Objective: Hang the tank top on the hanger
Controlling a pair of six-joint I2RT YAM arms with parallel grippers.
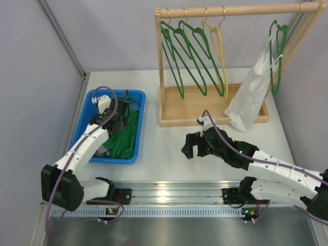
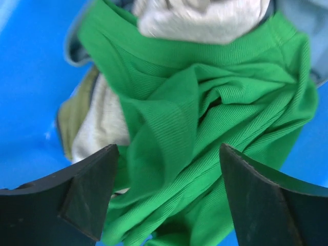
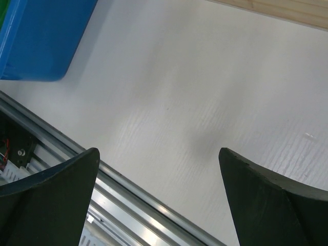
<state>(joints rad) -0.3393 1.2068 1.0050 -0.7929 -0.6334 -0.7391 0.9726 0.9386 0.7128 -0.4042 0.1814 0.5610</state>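
Observation:
The bright green tank top [image 1: 125, 136] lies crumpled in the blue bin [image 1: 119, 93] at the left. My left gripper [image 1: 117, 122] hovers low over it, open. In the left wrist view the tank top [image 2: 205, 118] fills the space under the left gripper [image 2: 166, 148], with a bunched fold between the spread fingers; nothing is held. The yellow hanger [image 1: 218, 46] hangs by its hook from the wooden rail [image 1: 230, 10]. My right gripper [image 1: 193, 145] is open over bare table, as the right wrist view [image 3: 159, 151] confirms.
Several dark green hangers [image 1: 184, 51] hang beside the yellow one. Another carries a white garment [image 1: 251, 97] at the rack's right end. Grey and pale clothes [image 2: 205, 20] lie with the tank top in the bin [image 2: 25, 77]. A metal rail [image 3: 128, 195] runs along the table's near edge.

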